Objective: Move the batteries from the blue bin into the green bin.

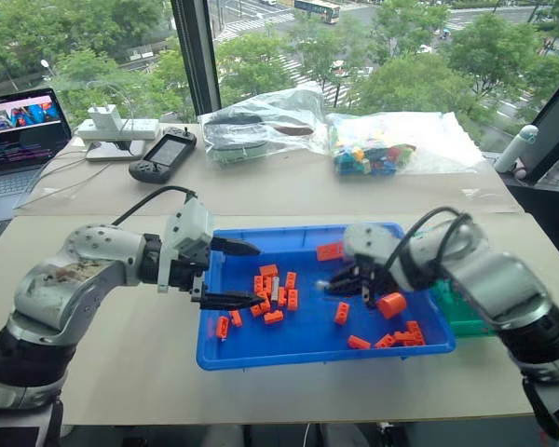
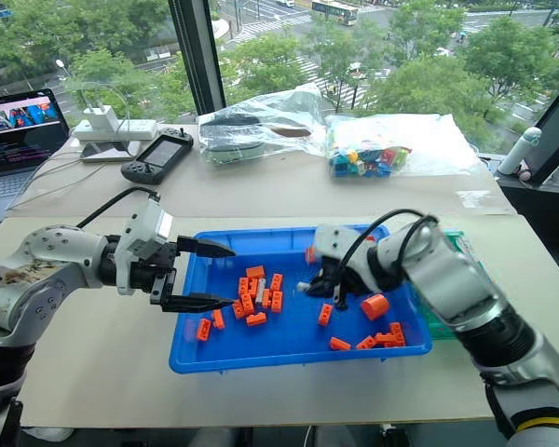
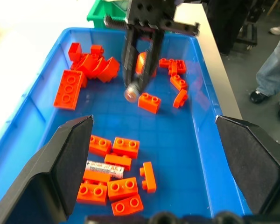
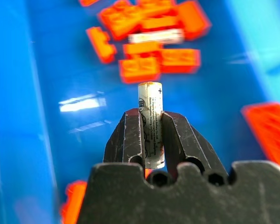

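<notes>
The blue bin (image 1: 225,349) sits at the lower centre of the head camera's frame, on a tan table (image 1: 121,382), with orange bricks (image 1: 272,296) scattered across its floor. The right gripper (image 4: 150,135) has its two black fingers pressed against a battery (image 4: 150,122), pinching it about halfway along so that the end marked with a plus sticks out past the fingertips; in the left eye view this gripper hangs over the middle-right of the blue bin, above its floor. A second battery (image 3: 105,168) lies flat among a cluster of bricks in the bin's left-centre part, touching the bricks on either side of it. The left gripper (image 1: 231,273) hovers at the bin's left edge with its fingers spread wide apart, holding nothing. The green bin (image 1: 458,317) stands just beside the blue bin's right side, mostly hidden behind the right arm. A fat orange cylinder (image 1: 391,304) lies in the bin's right part, just below the right gripper in the frame.
</notes>
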### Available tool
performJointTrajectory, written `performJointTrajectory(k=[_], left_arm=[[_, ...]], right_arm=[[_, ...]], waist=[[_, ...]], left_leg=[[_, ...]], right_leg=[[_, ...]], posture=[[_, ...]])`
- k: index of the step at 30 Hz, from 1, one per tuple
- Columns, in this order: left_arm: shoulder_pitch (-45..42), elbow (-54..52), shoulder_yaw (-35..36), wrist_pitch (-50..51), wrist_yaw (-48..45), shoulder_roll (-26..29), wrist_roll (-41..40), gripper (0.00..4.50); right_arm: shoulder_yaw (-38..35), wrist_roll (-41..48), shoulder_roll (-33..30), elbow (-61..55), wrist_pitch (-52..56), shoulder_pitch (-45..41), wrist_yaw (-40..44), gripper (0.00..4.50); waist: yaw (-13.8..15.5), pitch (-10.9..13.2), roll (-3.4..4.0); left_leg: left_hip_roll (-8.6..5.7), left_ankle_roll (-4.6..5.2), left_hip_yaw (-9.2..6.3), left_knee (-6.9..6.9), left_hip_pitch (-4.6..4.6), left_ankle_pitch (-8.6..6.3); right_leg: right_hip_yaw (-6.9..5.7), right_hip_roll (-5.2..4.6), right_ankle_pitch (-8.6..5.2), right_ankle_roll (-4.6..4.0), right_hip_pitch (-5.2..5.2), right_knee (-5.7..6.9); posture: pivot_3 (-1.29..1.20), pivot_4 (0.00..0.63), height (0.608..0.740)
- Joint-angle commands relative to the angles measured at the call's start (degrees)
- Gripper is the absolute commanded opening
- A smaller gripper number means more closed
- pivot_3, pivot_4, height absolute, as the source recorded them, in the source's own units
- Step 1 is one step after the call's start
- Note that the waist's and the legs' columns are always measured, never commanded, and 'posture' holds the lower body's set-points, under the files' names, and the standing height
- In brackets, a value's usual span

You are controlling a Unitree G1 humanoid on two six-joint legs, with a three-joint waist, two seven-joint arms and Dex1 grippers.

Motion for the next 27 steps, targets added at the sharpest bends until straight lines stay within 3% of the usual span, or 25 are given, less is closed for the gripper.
performJointTrajectory(k=[1, 7, 14, 18, 19, 24, 27], left_arm=[[-1.9, -0.6, 1.4, -0.7, 0.3, -1.6, -2.3, 4.5], [-3.5, 0.4, 1.1, -0.8, 1.0, -3.2, -2.7, 4.5], [-3.1, 0.6, 0.8, -1.3, 1.3, -2.9, -1.9, 4.5], [-2.3, 0.4, 0.8, -1.3, 1.4, -1.8, -1.2, 4.5], [-2.1, 0.4, 0.8, -1.2, 1.5, -1.6, -0.9, 4.5], [-0.8, 0.7, 1.1, -1.7, 1.9, -0.3, 0.6, 4.5], [0.1, 1.8, 1.0, -2.9, 2.6, 0.9, 3.4, 4.5]], right_arm=[[-6.7, -1.0, -6.8, 3.7, -1.6, -0.7, 0.3, 0.25], [-12.9, -3.7, -18.4, 12.8, -6.8, 4.3, 1.3, 0.25], [-13.0, -6.7, -19.9, 18.3, -12.3, 10.0, -0.8, 0.25], [-13.0, -6.6, -17.5, 19.1, -12.4, 8.6, -1.3, 0.25], [-12.7, -7.0, -17.3, 19.2, -12.6, 8.1, -1.3, 1.26], [-10.4, -10.7, -16.4, 20.2, -14.8, 4.0, -2.1, 2.93], [-8.5, -10.6, -12.5, 18.4, -14.7, -0.3, -1.7, 3.91]], waist=[[0.3, 0.0, -0.01], [0.2, 0.0, -0.01], [-0.4, 0.0, 0.0], [-0.4, 0.0, 0.0], [-0.4, 0.0, 0.01], [-0.2, 0.0, 0.03], [-0.2, 0.0, 0.03]], left_leg=[[-0.02, 0.0, 0.01, 0.01, -0.01, 0.0], [0.01, 0.01, 0.08, 0.01, 0.0, -0.01], [0.08, 0.01, 0.11, 0.0, 0.04, -0.01], [0.06, 0.01, 0.15, 0.01, 0.03, 0.0], [0.06, 0.01, 0.15, 0.01, 0.04, 0.0], [0.06, 0.01, 0.14, 0.01, 0.03, 0.0], [0.06, 0.01, 0.15, 0.01, 0.03, 0.0]], right_leg=[[0.0, -0.04, 0.0, 0.0, 0.0, -0.03], [0.02, -0.01, 0.0, 0.0, -0.03, -0.09], [0.06, 0.05, 0.0, 0.0, -0.03, -0.14], [0.1, 0.02, 0.0, 0.0, -0.04, -0.15], [0.1, 0.03, 0.0, 0.0, -0.04, -0.15], [0.1, 0.02, 0.0, 0.0, -0.06, -0.15], [0.1, 0.02, 0.0, 0.0, -0.05, -0.2]], posture=[[0.0, 0.15, 0.725], [0.0, 0.15, 0.725], [0.0, 0.15, 0.725], [0.0, 0.15, 0.725], [0.0, 0.15, 0.725], [0.0, 0.15, 0.725], [0.0, 0.15, 0.725]])
